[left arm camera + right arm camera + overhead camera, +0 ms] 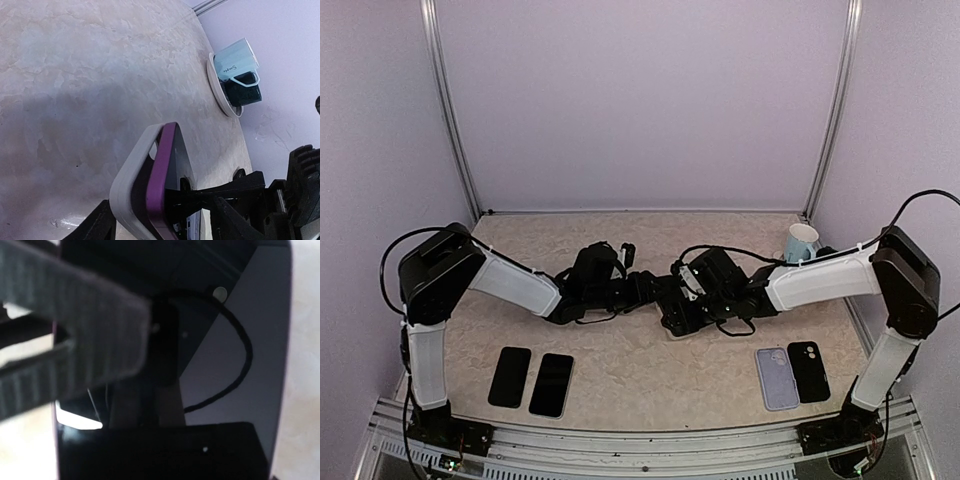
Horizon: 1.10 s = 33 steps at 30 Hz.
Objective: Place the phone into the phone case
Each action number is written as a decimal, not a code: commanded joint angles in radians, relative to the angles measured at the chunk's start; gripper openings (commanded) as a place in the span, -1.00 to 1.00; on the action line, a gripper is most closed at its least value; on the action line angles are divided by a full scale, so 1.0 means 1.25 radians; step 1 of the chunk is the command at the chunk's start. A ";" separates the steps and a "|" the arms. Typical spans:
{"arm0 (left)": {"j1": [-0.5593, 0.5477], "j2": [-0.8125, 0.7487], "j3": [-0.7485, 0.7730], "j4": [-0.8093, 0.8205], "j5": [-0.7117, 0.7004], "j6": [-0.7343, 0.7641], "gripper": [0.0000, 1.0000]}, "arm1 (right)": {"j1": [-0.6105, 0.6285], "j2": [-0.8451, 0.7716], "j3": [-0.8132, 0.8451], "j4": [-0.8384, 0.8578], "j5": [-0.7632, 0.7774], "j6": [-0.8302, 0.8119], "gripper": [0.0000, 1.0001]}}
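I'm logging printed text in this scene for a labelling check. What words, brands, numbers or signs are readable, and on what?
"Simple": script lettering on the pale blue mug, as best it reads in the left wrist view.
No print shows on the grey case or the purple-edged phone.
In the top view, the spare phones and spare cases are too small to show any text.

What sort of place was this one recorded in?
Probably a lab robot cell: plain lilac walls framed by aluminium corner posts, a marble-patterned tabletop, and spare phones and a lilac phone case laid out in rows.
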 commanded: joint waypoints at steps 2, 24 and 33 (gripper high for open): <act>0.003 0.021 0.020 0.040 0.013 -0.009 0.13 | 0.006 -0.032 -0.006 0.067 -0.007 -0.012 -0.30; -0.002 0.030 0.002 -0.041 -0.006 0.122 -1.00 | 0.006 0.005 -0.030 0.102 -0.005 -0.030 0.35; -0.064 -0.096 -0.084 -0.050 -0.205 0.528 -1.00 | -0.035 -0.170 -0.156 0.165 -0.114 -0.146 0.98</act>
